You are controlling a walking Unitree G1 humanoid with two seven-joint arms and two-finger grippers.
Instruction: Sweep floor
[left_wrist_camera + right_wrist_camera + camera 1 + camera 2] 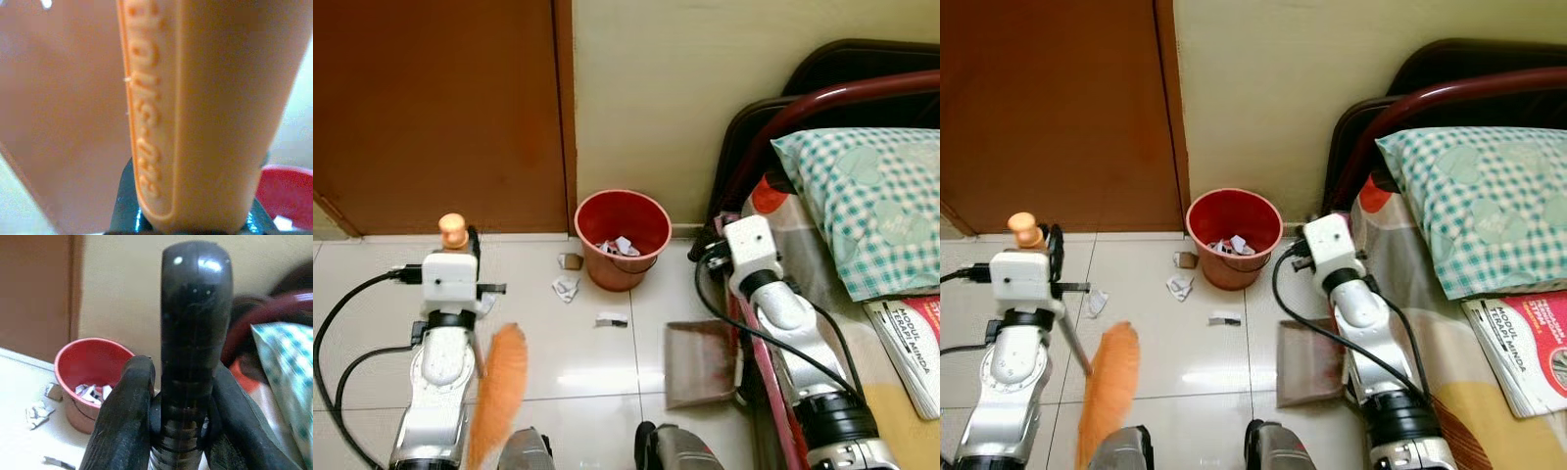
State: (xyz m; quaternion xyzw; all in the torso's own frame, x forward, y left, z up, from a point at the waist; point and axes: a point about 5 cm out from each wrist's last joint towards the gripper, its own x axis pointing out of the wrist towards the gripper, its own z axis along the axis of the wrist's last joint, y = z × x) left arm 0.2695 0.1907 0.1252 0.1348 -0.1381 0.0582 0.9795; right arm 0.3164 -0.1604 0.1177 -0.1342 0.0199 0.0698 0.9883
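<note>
Left hand (186, 223) is clamped on the orange brush handle (195, 112). From the head cam the knob end (453, 230) sticks up above the wrist and the orange bristles (499, 387) hang down near the white tile floor (578, 362), just in front of the robot's feet.

Right hand (181, 431) is closed tight round the dark dustpan handle (195, 323), w/ both fingers (124, 416) pressed against it. The brown dustpan (700, 364) sits low by the floor right beside the bed (901, 411).

Red bin (623, 238) stands against the wall next to the door (431, 108), w/ paper bits already inside. A few scraps (566, 287) lie on the tiles just beside it, incl. a flat one (612, 319) btw the bin and the dustpan.

Checked pillow (862, 206) and a booklet (915, 343) are on the bed.
</note>
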